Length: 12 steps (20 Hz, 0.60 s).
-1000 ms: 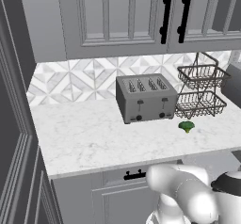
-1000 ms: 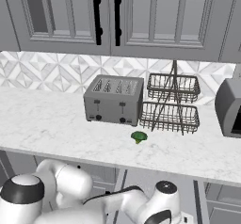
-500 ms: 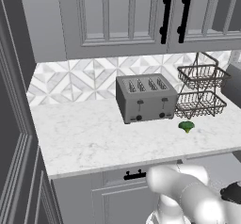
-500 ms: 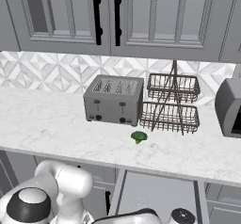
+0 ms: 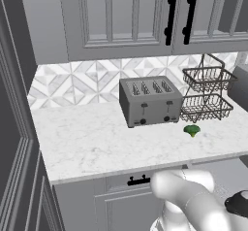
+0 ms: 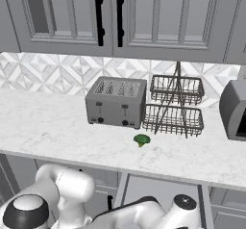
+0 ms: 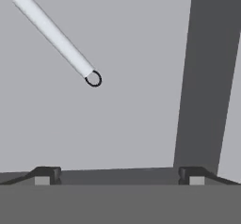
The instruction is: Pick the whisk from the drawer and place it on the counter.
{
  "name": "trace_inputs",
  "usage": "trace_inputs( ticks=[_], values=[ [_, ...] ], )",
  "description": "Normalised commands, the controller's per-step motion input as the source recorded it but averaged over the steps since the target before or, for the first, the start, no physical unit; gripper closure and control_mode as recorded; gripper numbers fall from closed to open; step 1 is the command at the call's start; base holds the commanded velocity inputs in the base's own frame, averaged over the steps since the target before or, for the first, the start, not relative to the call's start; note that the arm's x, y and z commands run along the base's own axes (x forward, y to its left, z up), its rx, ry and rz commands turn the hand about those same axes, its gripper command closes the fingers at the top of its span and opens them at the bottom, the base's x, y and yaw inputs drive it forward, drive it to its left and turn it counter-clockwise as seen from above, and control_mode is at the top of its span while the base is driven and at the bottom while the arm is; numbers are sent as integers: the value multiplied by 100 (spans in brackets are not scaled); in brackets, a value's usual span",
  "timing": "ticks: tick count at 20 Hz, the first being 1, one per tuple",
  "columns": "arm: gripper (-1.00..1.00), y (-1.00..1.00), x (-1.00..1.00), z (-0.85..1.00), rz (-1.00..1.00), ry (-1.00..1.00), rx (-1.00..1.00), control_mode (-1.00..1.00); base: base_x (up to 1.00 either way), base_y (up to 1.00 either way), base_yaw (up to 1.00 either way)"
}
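Looking along the hand, we see our fingers spread wide and empty over the drawer; the whisk lies on its pale floor, apart from them.

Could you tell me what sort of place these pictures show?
Most likely a home kitchen, computer-rendered: a four-slot toaster and a two-tier wire basket rack stand on a marble-look counter, with grey wall cabinets above a tiled backsplash.

Counter front-left: bare marble, room to pass.
Counter back: toaster and wire basket rack stand close together.
Mid-counter, right: broccoli floret sits there.
Drawer floor: open beside whisk handle; dark wall bounds one side.
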Motion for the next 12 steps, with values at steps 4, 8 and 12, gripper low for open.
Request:
trace_inputs(
  ticks=[4, 8, 12],
  values=[
    [-100, 12, 96, 2, 15, -3, 9, -100, 0, 0, 0],
    [-100, 13, 49, 0, 17, 0, 6, -100, 0, 0, 0],
    [-100, 7, 5, -27, 16, 0, 0, -100, 0, 0, 0]
  ],
)
